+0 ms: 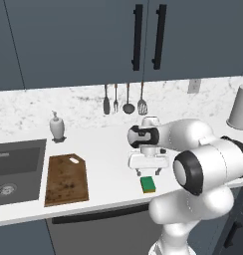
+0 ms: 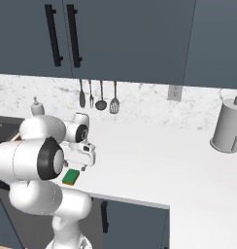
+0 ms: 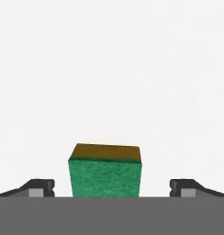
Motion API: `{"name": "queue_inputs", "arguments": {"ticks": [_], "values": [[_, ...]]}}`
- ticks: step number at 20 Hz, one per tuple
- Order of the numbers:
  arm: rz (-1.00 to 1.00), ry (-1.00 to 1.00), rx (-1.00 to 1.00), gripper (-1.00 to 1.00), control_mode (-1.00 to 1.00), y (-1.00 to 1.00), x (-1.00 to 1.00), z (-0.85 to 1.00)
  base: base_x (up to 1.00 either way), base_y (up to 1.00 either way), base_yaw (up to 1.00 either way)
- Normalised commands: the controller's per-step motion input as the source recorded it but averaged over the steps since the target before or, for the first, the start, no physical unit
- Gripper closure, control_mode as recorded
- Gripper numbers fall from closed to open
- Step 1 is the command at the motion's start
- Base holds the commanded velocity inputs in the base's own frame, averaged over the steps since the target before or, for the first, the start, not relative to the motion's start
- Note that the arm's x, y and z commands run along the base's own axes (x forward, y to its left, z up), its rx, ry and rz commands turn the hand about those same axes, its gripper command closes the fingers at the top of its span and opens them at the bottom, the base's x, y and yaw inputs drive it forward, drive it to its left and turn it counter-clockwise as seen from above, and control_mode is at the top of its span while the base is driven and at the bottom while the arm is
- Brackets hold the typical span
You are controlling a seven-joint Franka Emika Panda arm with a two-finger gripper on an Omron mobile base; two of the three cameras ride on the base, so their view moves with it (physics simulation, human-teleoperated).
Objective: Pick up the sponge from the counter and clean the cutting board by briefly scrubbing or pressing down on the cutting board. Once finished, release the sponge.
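Observation:
The sponge [image 1: 149, 185], a small green block with a yellow edge, lies flat on the white counter [image 1: 108, 159] near its front edge. My gripper [image 1: 148, 174] hangs just above it, pointing down and open. In the hand view the sponge [image 3: 105, 173] sits midway between the two spread fingertips [image 3: 39, 187], not touched by either. From the right side the sponge [image 2: 70, 177] shows just below the gripper [image 2: 79, 167]. The dark brown cutting board [image 1: 66, 179] lies flat to the left, beside the sink.
A dark grey sink basin [image 1: 16, 169] is set into the counter at the left, with a soap dispenser [image 1: 57, 127] behind it. Utensils [image 1: 127, 99] hang on the marble backsplash. A grey paper towel roll on a holder stands far right.

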Motion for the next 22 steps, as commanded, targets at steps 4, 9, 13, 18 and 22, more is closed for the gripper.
{"name": "queue_inputs", "arguments": {"ticks": [4, 9, 13, 18, 22], "values": [[0.00, 0.08, 0.00, -1.00, -1.00, 0.05, 0.00, -0.26, 0.00, 0.00, 0.00], [0.00, 0.01, 0.00, -1.00, -1.00, 0.07, 0.00, -0.18, 0.00, 0.00, 0.00], [0.00, 0.04, 0.00, -1.00, -1.00, 0.04, -0.18, -0.23, 0.00, 0.00, 0.00], [0.00, 0.01, 0.00, -1.00, -1.00, 0.00, -0.26, -0.18, 0.00, 0.00, 0.00], [0.00, 0.00, 0.00, -1.00, -1.00, 0.03, -0.24, -0.14, 0.00, 0.00, 0.00]]}}
